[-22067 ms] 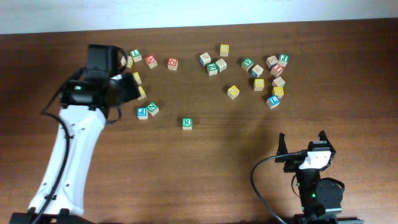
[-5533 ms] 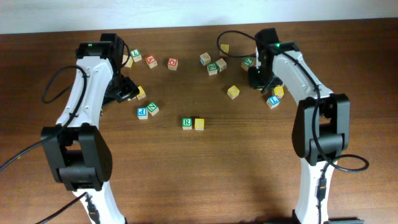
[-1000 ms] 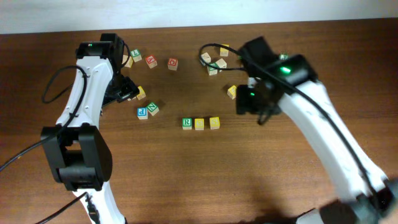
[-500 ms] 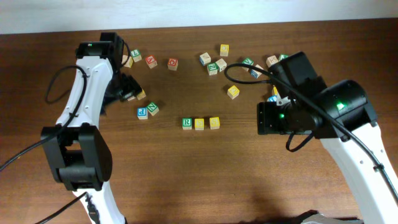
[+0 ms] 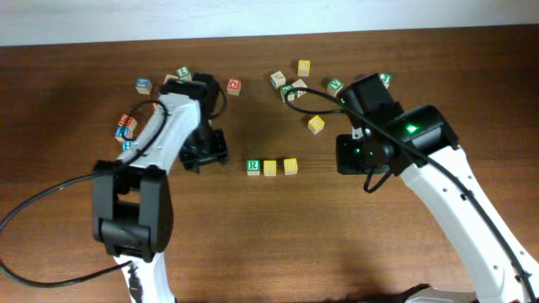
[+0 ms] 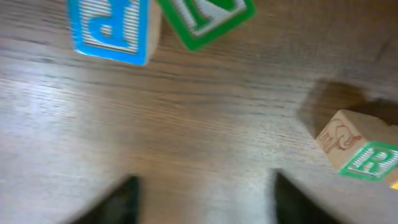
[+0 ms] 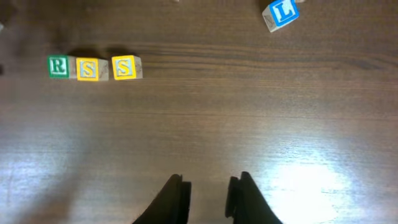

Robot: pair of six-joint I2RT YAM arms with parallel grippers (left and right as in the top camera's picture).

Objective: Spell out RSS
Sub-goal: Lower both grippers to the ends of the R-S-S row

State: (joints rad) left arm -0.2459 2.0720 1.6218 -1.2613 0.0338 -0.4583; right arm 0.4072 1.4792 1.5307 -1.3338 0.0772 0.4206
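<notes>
R block (image 5: pixel 253 167), S block (image 5: pixel 269 167), second S block (image 5: pixel 290 166) sit in row mid tabletop (image 5: pixel 269 244): word looks finished. Left hand (image 6: pixel 202 199) wide, empty. Right hand (image 7: pixel 207 194) narrow, empty. Nothing left but pushing the row together from its ends.

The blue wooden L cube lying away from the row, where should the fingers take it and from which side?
Take the blue-faced wooden L cube from above, fingers on two opposite side faces, turned to match its slight tilt. It sits flat with another block close behind it in the wrist view.

Cubes (image 7: pixel 93 68) lettered R, S, S
</notes>
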